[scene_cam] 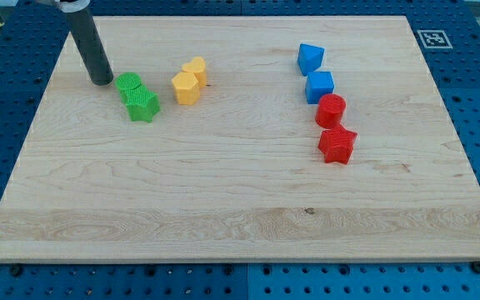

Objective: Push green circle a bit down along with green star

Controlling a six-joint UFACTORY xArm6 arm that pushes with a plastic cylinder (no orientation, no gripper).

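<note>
Wooden surface (223,192); my tip (101,81), a bare rod serving as end effector with nothing to spread or pinch, stood just left of green circle (128,83), contact unclear; green star (143,106) touched it below-right; rod's top cut off by frame. Two yellow blocks (190,80), shapes indistinct; blue (311,58), blue (320,86), red circle (331,109), red star (337,144) at right.

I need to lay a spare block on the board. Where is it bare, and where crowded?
Bare: the whole lower half below the red star, and the middle strip between the yellow blocks and blue cube. Crowded: upper left, where my tip sits beside the green circle and green star.
</note>
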